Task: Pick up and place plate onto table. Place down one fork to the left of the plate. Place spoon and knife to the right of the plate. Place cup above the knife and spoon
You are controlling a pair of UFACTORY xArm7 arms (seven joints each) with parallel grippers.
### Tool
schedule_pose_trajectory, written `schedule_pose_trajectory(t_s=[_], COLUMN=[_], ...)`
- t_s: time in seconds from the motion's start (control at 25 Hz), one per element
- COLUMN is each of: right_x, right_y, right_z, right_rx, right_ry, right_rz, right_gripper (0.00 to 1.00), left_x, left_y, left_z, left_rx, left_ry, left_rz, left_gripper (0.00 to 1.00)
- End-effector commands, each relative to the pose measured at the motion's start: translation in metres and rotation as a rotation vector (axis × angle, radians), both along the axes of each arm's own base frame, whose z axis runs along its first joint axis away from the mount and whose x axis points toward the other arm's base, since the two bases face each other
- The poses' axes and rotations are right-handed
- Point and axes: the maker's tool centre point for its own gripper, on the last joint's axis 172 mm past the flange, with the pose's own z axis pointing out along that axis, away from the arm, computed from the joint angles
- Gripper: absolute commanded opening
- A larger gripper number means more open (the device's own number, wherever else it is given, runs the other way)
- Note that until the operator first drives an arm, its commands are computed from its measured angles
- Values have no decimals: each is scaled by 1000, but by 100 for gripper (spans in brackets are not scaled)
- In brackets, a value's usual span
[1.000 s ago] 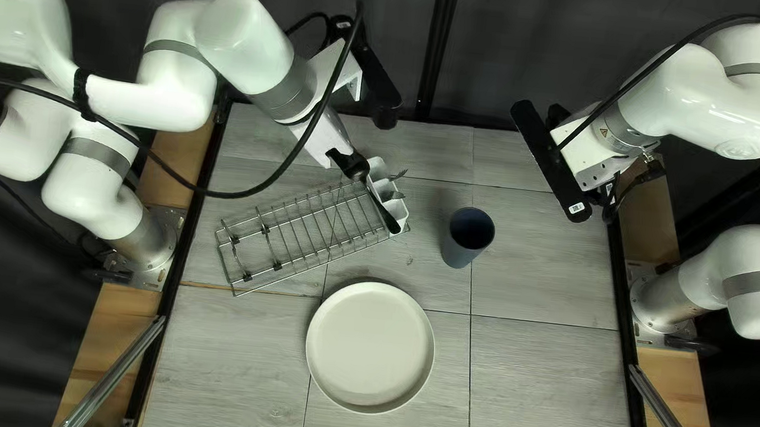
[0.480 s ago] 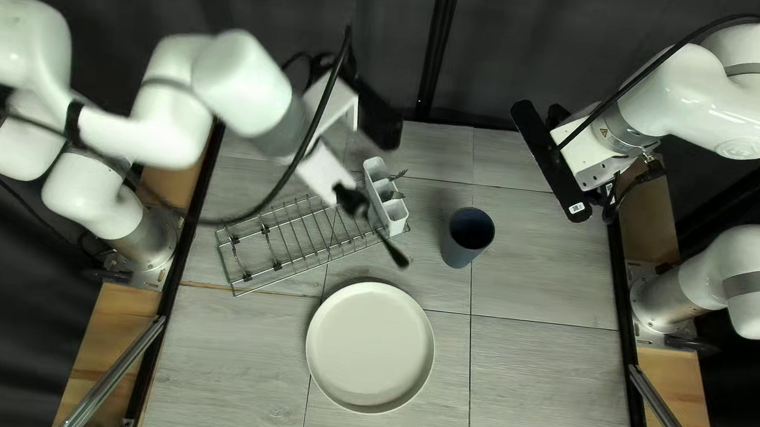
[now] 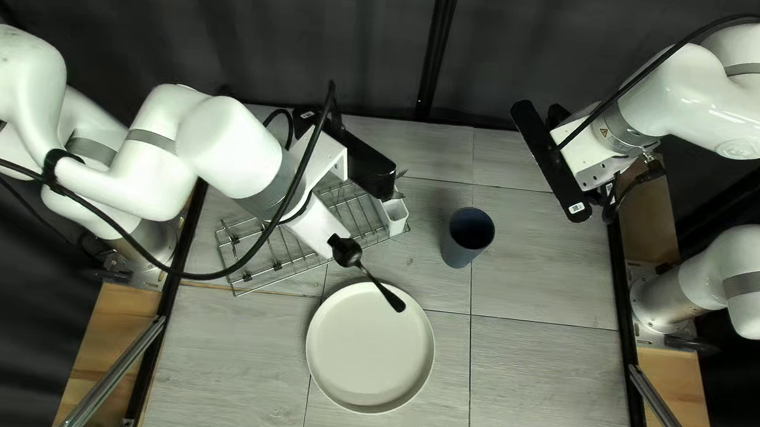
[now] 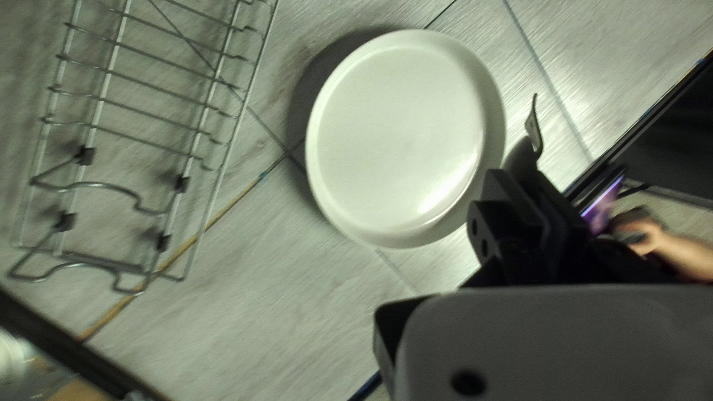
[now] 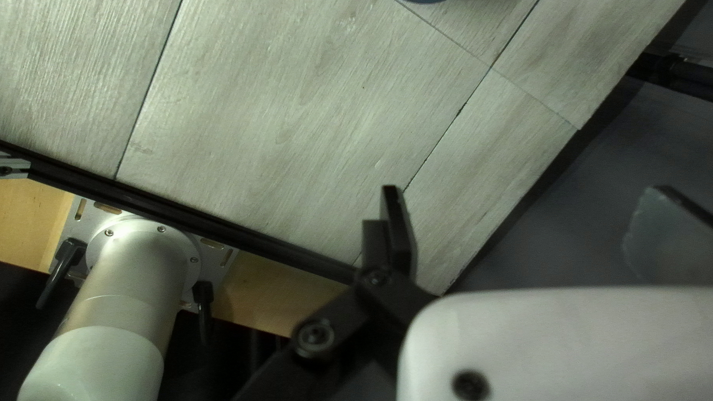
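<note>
In the top left view, my left gripper (image 3: 346,251) is above the plate's far edge, shut on a black-handled utensil (image 3: 388,297) that slants over the plate (image 3: 366,356). The left wrist view has my gripper (image 4: 520,172) with part of the utensil (image 4: 534,128) beyond its fingers, beside the plate (image 4: 401,141); its kind cannot be told. A dark blue cup (image 3: 468,234) stands beyond and right of the plate. At the table's far right is my right gripper (image 3: 616,197); in the right wrist view that gripper (image 5: 523,208) is open and empty.
A wire rack (image 3: 276,248) lies left of the cup, partly under my left arm. The white cutlery holder (image 3: 395,217) at its end is partly hidden, a utensil tip showing. Beyond the table edge, the left wrist view shows a person's hand (image 4: 648,232) and a screen (image 4: 605,200).
My left gripper has come away from the cutlery holder toward the near edge, carrying the utensil over the plate's far part. My right arm, plate and cup have stayed put.
</note>
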Motion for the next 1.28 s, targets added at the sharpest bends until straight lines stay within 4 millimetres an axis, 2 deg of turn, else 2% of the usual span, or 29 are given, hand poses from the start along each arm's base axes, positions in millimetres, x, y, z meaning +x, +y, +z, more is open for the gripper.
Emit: schedule_pose_trajectory(t_s=[0.04, 0.96, 1.08, 1.28], right_x=[0, 0, -8, -36], right_y=[0, 0, 10, 31], right_z=[0, 0, -2, -16], right_rx=[0, 0, 0, 11], right_ry=[0, 0, -2, 8], right_rz=[0, 0, -14, -131], right_gripper=[100, 100, 100, 100], left_x=[5, 5, 5, 5], left_y=[-23, -23, -23, -23], left_z=[-22, -22, -22, -22], left_rx=[-81, -81, -81, -81], left_ry=[-122, -122, -122, -122], left_rz=[224, 224, 224, 224], left_gripper=[0, 0, 0, 0])
